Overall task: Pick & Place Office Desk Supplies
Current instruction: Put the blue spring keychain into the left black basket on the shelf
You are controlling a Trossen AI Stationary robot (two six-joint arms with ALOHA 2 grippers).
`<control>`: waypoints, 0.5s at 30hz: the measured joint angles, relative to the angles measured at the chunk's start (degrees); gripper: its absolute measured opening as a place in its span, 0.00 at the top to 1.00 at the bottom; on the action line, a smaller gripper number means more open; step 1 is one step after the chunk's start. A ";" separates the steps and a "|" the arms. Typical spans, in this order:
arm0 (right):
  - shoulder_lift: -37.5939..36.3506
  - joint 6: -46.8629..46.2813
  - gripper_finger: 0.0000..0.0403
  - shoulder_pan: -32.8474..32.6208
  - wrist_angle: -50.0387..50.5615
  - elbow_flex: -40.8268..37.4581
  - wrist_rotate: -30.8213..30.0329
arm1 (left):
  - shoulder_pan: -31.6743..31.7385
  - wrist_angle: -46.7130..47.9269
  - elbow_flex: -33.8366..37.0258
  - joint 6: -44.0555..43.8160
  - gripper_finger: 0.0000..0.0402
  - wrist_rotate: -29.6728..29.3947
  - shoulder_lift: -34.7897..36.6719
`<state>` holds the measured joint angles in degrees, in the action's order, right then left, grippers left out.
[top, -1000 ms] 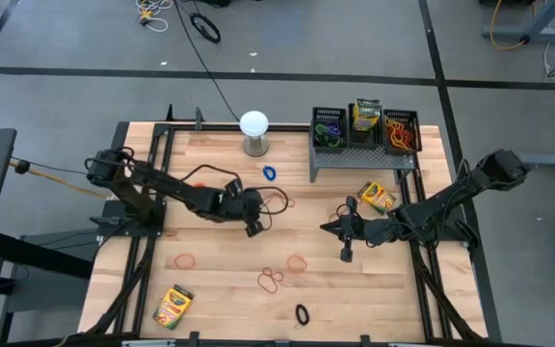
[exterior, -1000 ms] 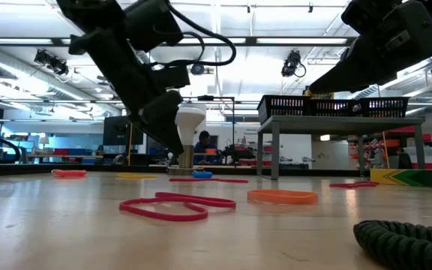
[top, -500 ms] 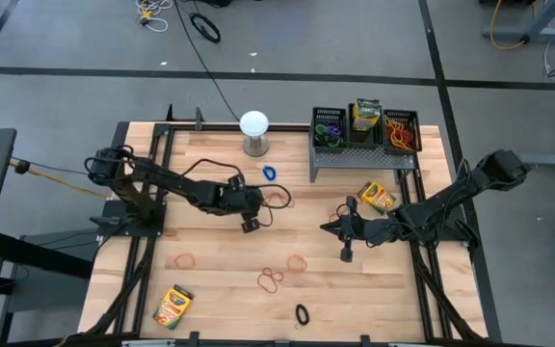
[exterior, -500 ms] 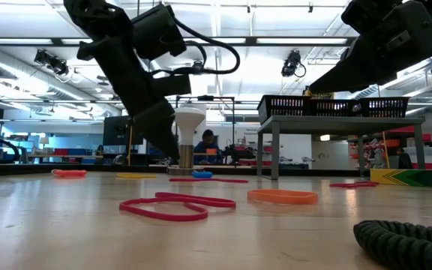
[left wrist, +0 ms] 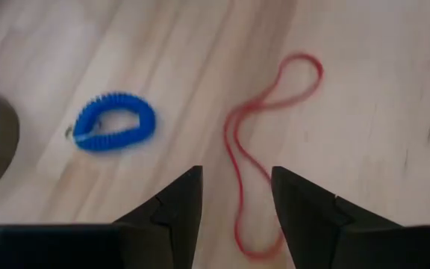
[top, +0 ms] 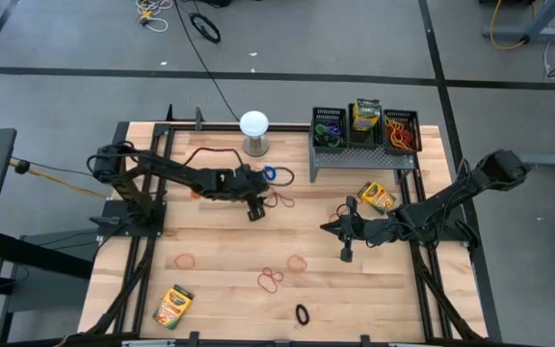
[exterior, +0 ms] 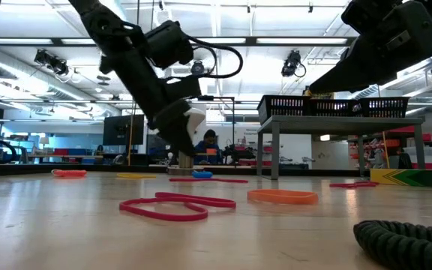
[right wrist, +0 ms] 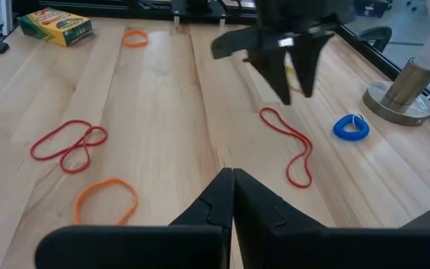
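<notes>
Red band: a thin red rubber-band loop [left wrist: 263, 161] lies flat on the table, under the left gripper.
Blue coil: a blue coiled loop [left wrist: 116, 131] lies near it, beside the globe's base [right wrist: 398, 98].
Left gripper [left wrist: 236, 196]: above the red band, fingers apart, holding nothing.
Right gripper [right wrist: 232, 184]: mid-table, fingers together, holding nothing.
Bins: three black mesh bins [top: 365, 127] sit on the riser.

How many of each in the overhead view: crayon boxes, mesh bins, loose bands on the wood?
Crayon boxes: 3, front left, right side, one in the middle bin
Mesh bins: 3
Loose bands: 6 clearly seen, long red, blue coil, two orange, red tangle counted once, black coil
Total: 12
</notes>
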<state>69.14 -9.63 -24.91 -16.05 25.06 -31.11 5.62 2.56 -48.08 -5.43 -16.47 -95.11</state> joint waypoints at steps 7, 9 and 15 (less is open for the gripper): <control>0.02 -0.15 0.97 0.00 -0.01 0.00 -0.02 | 5.97 -0.97 -5.86 1.05 0.58 1.46 -4.78; 0.02 -0.17 0.97 0.02 -0.08 0.00 -0.02 | 6.96 -0.98 -7.53 1.79 0.58 1.46 -6.16; 0.02 -0.15 0.97 0.02 -0.02 0.00 -0.02 | 8.78 -0.75 -9.98 2.62 0.58 1.57 -9.99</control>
<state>69.17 -9.78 -24.88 -16.08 25.06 -31.14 14.40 1.81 -58.06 -2.81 -14.90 -105.10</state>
